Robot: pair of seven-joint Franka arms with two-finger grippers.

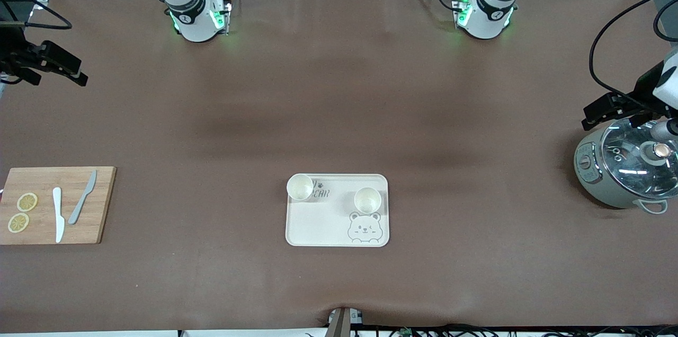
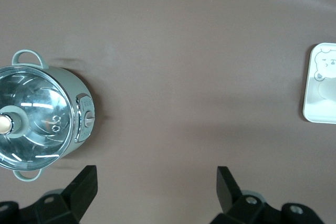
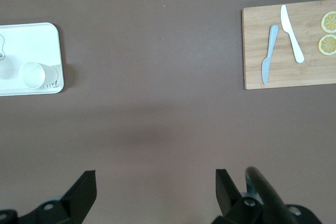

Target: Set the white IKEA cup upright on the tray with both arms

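Two white cups [image 1: 300, 187] [image 1: 367, 200] stand upright on the cream tray [image 1: 318, 228], partly covering its grey lettering; left hand [image 2: 156, 187] and right hand [image 3: 155, 190] hang with fingers apart.

Cutting board [image 1: 55, 204] – lemon slices [image 1: 22, 212], two knives [image 1: 69, 206]; pot [image 1: 625, 167].

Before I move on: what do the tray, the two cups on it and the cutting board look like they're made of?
Tray: likely plastic or melamine, matte cream, with printed grey lettering and a bear face.
Cups: white, smooth, faintly glossy; plastic or ceramic, cannot tell which.
Cutting board: wood or bamboo, with visible pale-brown grain strips and an unvarnished look.
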